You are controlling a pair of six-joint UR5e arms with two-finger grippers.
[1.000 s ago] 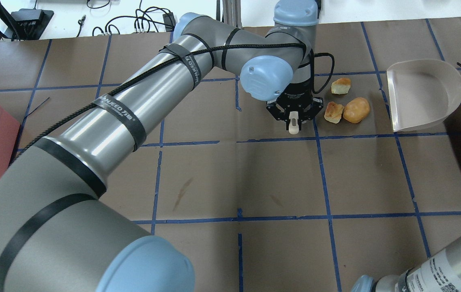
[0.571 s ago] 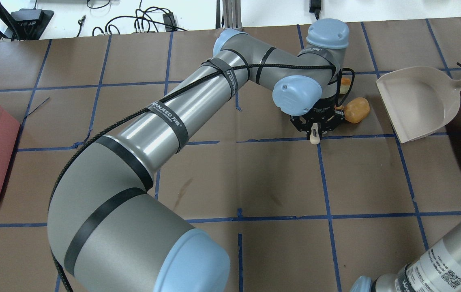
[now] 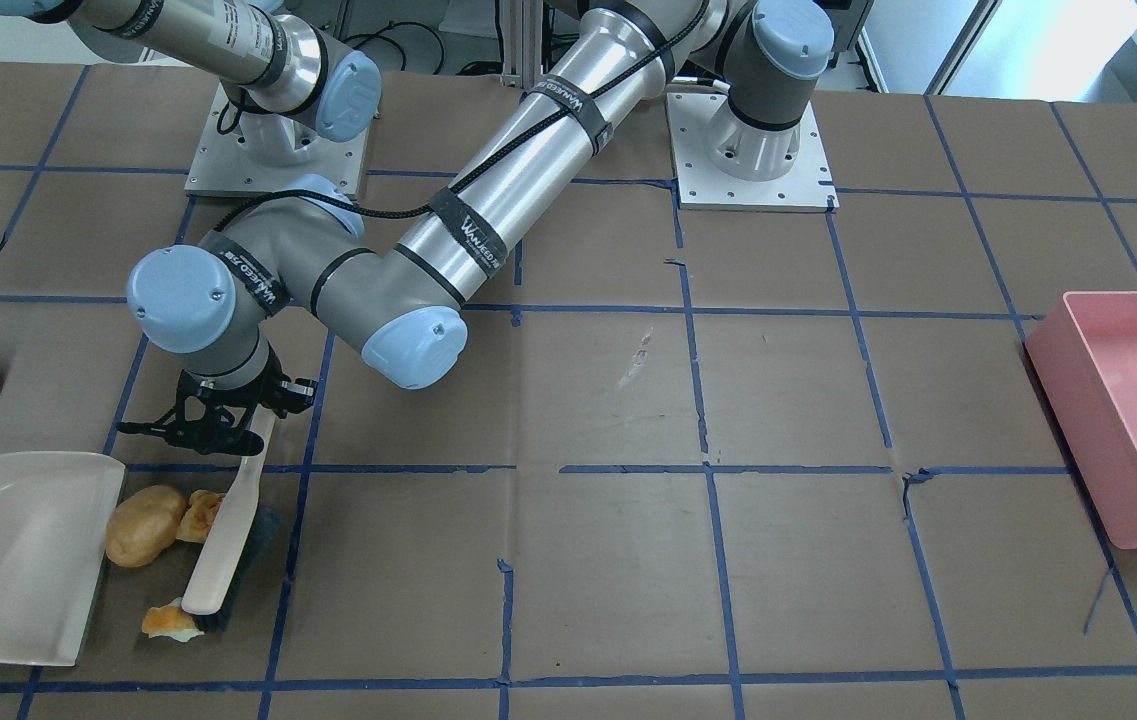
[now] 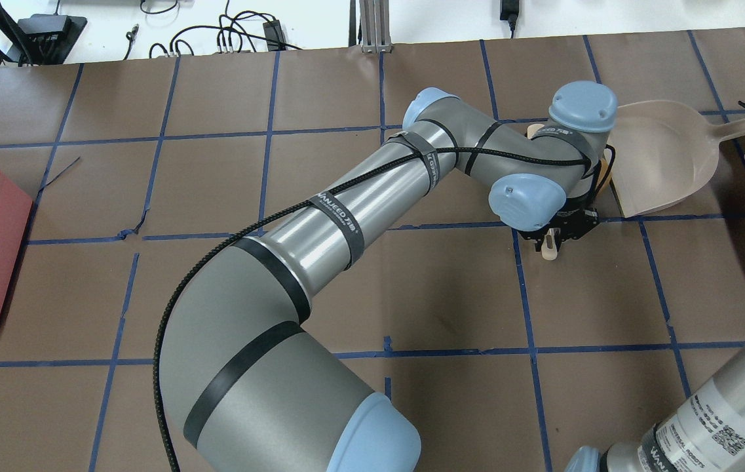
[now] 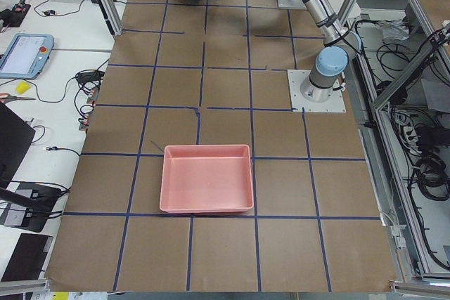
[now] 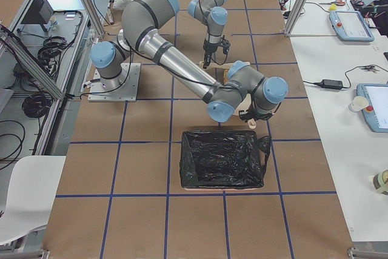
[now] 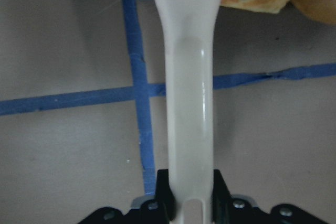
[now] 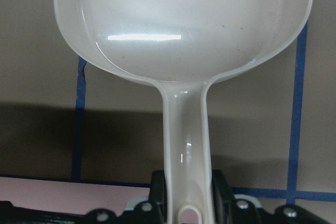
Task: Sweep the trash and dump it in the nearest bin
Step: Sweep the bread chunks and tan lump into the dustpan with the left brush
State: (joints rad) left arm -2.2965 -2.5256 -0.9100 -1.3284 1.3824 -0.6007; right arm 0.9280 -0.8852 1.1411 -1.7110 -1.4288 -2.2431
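My left gripper is shut on the handle of a cream brush. The brush head rests on the table just beside the trash. The tan potato lump and the bread chunk lie between the brush and the mouth of the beige dustpan. The small orange piece lies at the brush tip. My right gripper is shut on the dustpan handle. The bin shows as a pink sliver behind the dustpan. In the overhead view my left arm hides the trash.
A large pink tub stands at the far end of the table on my left side. In the exterior right view a container lined with a black bag sits beside the dustpan. Blue tape lines grid the brown table.
My left arm moved right with the brush, pushing the scraps towards the dustpan. The dustpan shifted left towards them. The scraps are now hidden under the arm in the overhead view.
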